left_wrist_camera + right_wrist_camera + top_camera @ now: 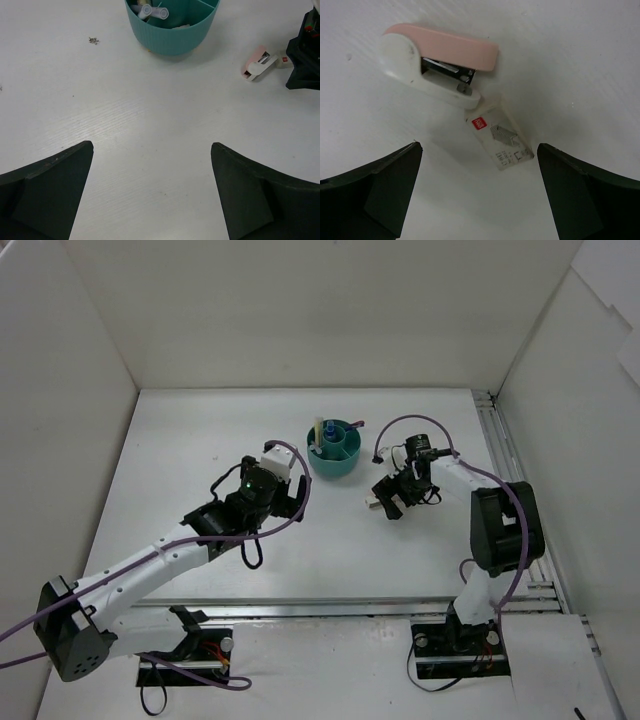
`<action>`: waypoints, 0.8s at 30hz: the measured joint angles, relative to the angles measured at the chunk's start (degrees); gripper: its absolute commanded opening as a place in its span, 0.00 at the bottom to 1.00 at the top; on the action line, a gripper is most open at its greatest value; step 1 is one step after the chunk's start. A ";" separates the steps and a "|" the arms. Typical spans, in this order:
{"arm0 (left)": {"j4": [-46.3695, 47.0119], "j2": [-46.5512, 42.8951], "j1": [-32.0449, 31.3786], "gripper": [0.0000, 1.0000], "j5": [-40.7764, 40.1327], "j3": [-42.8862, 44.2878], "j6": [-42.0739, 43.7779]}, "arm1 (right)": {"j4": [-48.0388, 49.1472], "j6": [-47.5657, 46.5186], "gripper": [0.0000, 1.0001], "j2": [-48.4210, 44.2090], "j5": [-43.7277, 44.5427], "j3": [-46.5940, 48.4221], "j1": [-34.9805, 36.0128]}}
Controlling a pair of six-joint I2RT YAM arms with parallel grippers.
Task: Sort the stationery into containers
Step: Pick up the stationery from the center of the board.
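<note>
Both arms reach out over the white worktop [190,430], each claw spread wide and empty. The left claw [152,195] faces the one teal organizer [172,30], far centre, with stationery [321,434] inside. The right claw [480,192] hangs over one pink-and-white stapler [437,60] touching one staple box [500,137], right of the organizer.

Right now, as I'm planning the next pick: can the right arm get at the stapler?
Probably yes: the right gripper hovers open above the stapler. Nothing covers it; only the staple box lies close beside it.
</note>
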 measured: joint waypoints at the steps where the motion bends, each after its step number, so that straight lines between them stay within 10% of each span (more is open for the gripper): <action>1: -0.44 -0.02 0.00 1.00 -0.68 -0.04 -0.44 | 0.07 0.02 0.98 1.81 0.50 0.96 0.04; 6: -1.20 -0.13 0.11 1.00 -3.76 -0.04 -2.21 | 1.14 0.13 0.94 6.54 3.28 4.44 0.09; 8: -1.60 -0.13 0.13 1.00 -4.70 -0.04 -2.71 | 1.07 0.07 0.74 6.58 3.52 4.44 0.09; 9: -1.81 -0.13 0.13 1.00 -5.18 -0.04 -2.91 | 1.07 0.09 0.48 6.58 3.61 4.44 0.13; 13: -2.60 -0.13 0.13 1.00 -6.75 -0.04 -3.39 | 0.70 0.55 0.17 6.58 3.52 4.46 0.42; 24: -3.50 -0.13 0.13 1.00 -10.67 -0.13 -4.81 | 1.68 3.43 0.05 -0.24 3.56 4.50 0.42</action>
